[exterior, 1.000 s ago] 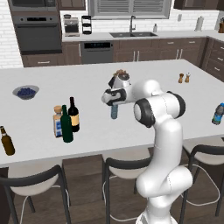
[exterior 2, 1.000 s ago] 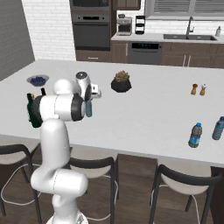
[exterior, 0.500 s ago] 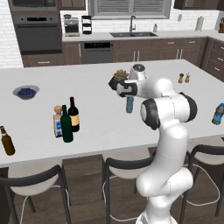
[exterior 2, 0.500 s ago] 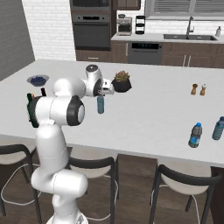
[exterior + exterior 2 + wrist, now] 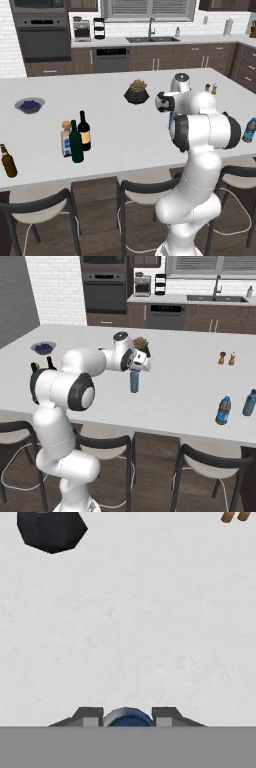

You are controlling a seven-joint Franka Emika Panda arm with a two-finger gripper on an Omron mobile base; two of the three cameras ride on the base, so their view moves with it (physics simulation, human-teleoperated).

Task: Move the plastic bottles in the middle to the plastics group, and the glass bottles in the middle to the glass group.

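My gripper (image 5: 135, 367) is shut on the pale-blue plastic bottle (image 5: 134, 381), which hangs upright just above the white counter (image 5: 175, 391) beside the plant pot. In the hand view its blue cap (image 5: 127, 718) sits between my fingertips (image 5: 90, 715). From the left base view my gripper (image 5: 171, 116) is mostly hidden behind the arm. The dark green wine bottle (image 5: 76, 143) and the black cream-labelled one (image 5: 84, 131) stand mid-left, next to the square blue-labelled bottle (image 5: 65, 139). A brown beer bottle (image 5: 7, 161) stands at the far left. The bright-blue banded bottle (image 5: 223, 410) stands far right.
A dark plant pot (image 5: 136, 93) sits just behind the gripper. Salt and pepper shakers (image 5: 227, 358) stand at the back right, and a bowl of blueberries (image 5: 29, 105) at the back left. A paler blue bottle (image 5: 249, 402) stands beside the banded one. Stools (image 5: 210, 466) line the near edge.
The arm has swung to the right across the counter, carrying the pale-blue bottle away from the wine bottles and past the plant pot. The jaws stay shut on it.
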